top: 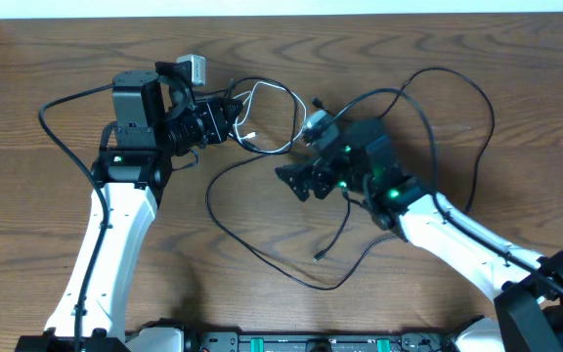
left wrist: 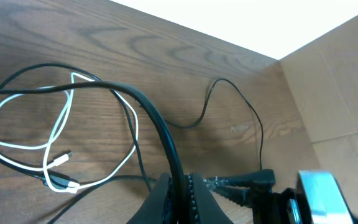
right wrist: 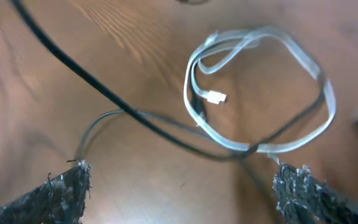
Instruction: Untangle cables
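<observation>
Two jobs: the left gripper (left wrist: pixel 179 186), clenched on the thin black cable (left wrist: pixel 157 121), should hold firm; the released right gripper (right wrist: pixel 182 169) should pinch only the thin white cable (right wrist: pixel 328 102), pulling gently.

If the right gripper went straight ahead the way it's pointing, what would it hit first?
Probably the thin black cable where it crosses the looped white cable, just ahead of the open right gripper; depth is unclear.
</observation>
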`<state>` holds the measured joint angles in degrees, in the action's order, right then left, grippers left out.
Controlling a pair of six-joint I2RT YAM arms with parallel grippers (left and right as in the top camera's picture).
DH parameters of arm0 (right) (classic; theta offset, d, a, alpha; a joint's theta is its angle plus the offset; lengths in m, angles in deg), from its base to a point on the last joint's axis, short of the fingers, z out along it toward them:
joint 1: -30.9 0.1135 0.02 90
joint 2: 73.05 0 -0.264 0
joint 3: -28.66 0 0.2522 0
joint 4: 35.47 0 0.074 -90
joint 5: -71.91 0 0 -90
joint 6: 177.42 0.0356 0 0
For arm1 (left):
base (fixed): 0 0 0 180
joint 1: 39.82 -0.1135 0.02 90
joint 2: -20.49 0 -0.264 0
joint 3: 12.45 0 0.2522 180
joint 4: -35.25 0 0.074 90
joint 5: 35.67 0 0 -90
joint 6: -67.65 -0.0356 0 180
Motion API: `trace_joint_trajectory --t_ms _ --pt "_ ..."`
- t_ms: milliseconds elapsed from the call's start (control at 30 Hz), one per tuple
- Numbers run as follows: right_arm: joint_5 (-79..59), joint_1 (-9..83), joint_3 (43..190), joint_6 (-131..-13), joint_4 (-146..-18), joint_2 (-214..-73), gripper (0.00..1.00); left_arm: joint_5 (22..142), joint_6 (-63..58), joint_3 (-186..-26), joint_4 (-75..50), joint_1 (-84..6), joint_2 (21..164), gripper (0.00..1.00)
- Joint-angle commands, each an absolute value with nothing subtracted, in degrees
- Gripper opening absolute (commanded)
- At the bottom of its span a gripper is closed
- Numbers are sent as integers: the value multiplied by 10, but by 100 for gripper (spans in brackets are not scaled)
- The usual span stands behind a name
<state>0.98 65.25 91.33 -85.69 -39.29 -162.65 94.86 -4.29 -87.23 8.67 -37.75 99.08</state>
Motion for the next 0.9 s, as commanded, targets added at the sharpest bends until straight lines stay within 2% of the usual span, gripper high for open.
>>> trace_joint_trajectory --t_ms 0,333,467,567,600,633,667,867 --pt "-47 667 914 -952 -363 -1641 94 948 -31 -884 89 -378 988 8" --pt "-16 673 914 -948 -154 -1778 89 948 -29 -884 83 -378 988 8" --pt "-11 680 914 -948 -109 -1806 70 948 -29 -884 83 -378 988 8" --pt "-11 680 914 -948 -102 -1814 49 948 -29 -884 83 -378 988 8" --pt "-11 680 914 -948 -102 -1814 36 948 -29 -884 83 -378 988 8" --pt "-11 680 914 -948 -102 -1815 14 948 -29 -884 83 -378 988 8" --pt "-11 680 914 -948 -103 -1815 1 948 -29 -884 83 -378 988 7" --pt "-13 672 914 -941 -91 -1805 1 948 -30 -884 79 -378 988 8"
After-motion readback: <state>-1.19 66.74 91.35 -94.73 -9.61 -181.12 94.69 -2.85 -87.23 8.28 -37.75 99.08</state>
